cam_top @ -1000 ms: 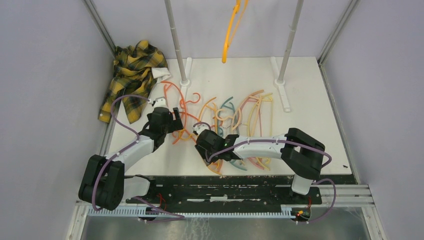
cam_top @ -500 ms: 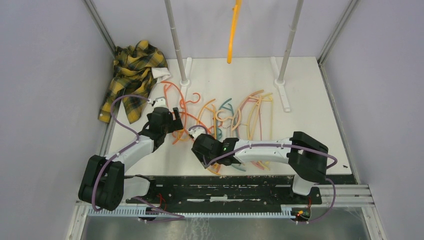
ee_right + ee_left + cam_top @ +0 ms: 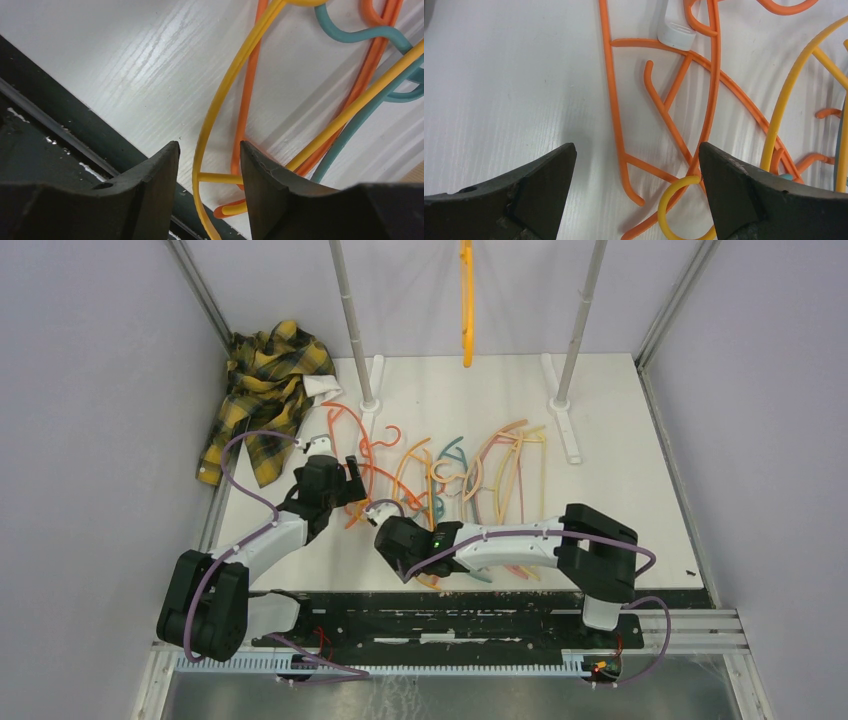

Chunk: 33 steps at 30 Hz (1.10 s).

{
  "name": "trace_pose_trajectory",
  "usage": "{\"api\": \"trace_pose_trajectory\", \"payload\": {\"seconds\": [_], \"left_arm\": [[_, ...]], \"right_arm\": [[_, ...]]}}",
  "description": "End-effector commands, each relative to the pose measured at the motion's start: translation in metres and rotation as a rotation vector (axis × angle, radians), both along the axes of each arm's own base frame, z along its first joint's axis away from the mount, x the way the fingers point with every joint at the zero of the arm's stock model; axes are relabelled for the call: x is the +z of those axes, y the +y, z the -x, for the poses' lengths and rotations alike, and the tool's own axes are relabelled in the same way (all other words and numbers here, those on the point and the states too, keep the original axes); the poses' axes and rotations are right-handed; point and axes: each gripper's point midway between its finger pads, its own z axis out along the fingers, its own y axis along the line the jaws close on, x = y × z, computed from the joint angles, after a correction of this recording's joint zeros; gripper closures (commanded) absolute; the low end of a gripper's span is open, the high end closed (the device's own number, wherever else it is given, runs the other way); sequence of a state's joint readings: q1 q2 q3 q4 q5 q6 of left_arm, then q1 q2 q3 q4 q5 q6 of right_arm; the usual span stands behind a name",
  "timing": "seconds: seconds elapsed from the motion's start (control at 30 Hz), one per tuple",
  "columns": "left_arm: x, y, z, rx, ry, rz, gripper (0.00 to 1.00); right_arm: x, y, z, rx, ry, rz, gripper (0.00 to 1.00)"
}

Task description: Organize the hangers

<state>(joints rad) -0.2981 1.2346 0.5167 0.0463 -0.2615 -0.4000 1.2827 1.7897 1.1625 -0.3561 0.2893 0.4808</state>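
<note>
On the white table [image 3: 620,440] we saw a loose tangle of thin plastic hangers [image 3: 437,475], orange, yellow, teal and pale. They lay flat around its middle, with a plaid shirt [image 3: 265,390] heaped at ten o'clock. One more yellow-orange hanger [image 3: 466,300] hung at twelve o'clock between two grey poles [image 3: 352,330].

Only the wrist views showed the jaws plainly. The left gripper [image 3: 637,150] stood wide open and held nothing, an orange hanger [image 3: 613,100] lying flat on the table between its fingers. The right gripper [image 3: 210,147], roughly half open, straddled a yellow hanger [image 3: 218,97] along its curved arm without pinching it. A teal hanger [image 3: 350,36] lay at two o'clock from those fingers.
</note>
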Motion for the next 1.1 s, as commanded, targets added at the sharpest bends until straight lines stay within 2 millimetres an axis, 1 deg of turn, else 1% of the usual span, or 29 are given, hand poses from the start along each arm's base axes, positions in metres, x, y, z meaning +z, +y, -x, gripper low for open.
{"api": "trace_pose_trajectory", "payload": {"seconds": [0.0,0.07,0.17,0.23,0.3,0.33,0.4,0.47,0.53,0.57,0.73,0.8,0.83,0.9,1.07], "left_arm": [[0.012,0.001,-0.006,0.034,-0.052,0.035,0.01],[0.012,0.001,-0.006,0.035,-0.054,0.035,0.01],[0.011,0.001,-0.005,0.034,-0.051,0.032,0.01],[0.011,0.001,-0.006,0.034,-0.051,0.034,0.01],[0.011,0.0,-0.006,0.032,-0.051,0.034,0.01],[0.011,0.001,-0.006,0.033,-0.052,0.032,0.01],[0.012,0.001,-0.007,0.034,-0.052,0.03,0.01],[0.013,0.001,-0.007,0.034,-0.055,0.03,0.01],[0.014,0.001,-0.007,0.036,-0.059,0.032,0.01],[0.015,0.001,-0.007,0.037,-0.06,0.032,0.01],[0.021,0.003,-0.007,0.052,-0.082,0.037,0.01],[0.024,0.006,-0.006,0.068,-0.095,0.037,0.01],[0.029,0.011,-0.005,0.099,-0.12,0.042,0.01],[0.035,0.015,-0.003,0.121,-0.143,0.046,0.01],[0.047,0.024,0.002,0.17,-0.191,0.055,0.01]], "right_arm": [[0.001,0.013,-0.006,-0.006,-0.024,-0.016,0.47],[-0.004,0.014,-0.005,-0.008,-0.018,-0.015,0.53],[-0.009,0.014,-0.006,-0.009,-0.018,-0.004,0.59],[-0.011,0.011,-0.007,-0.018,-0.025,0.009,0.69],[-0.01,0.007,-0.009,-0.026,-0.038,0.019,0.76],[-0.008,0.005,-0.011,-0.033,-0.047,0.022,0.79],[0.001,0.002,-0.013,-0.041,-0.061,0.019,0.89],[0.016,-0.001,-0.014,-0.048,-0.076,-0.001,0.98],[0.034,-0.007,-0.016,-0.055,-0.101,-0.015,0.99],[0.047,-0.012,-0.018,-0.061,-0.123,-0.026,0.99],[0.091,-0.042,-0.031,-0.105,-0.23,-0.034,0.99],[0.103,-0.056,-0.035,-0.124,-0.254,-0.032,0.99],[0.114,-0.072,-0.042,-0.154,-0.286,-0.024,0.99],[0.118,-0.084,-0.049,-0.178,-0.302,-0.021,0.99],[0.117,-0.106,-0.058,-0.217,-0.293,-0.021,0.99]]}}
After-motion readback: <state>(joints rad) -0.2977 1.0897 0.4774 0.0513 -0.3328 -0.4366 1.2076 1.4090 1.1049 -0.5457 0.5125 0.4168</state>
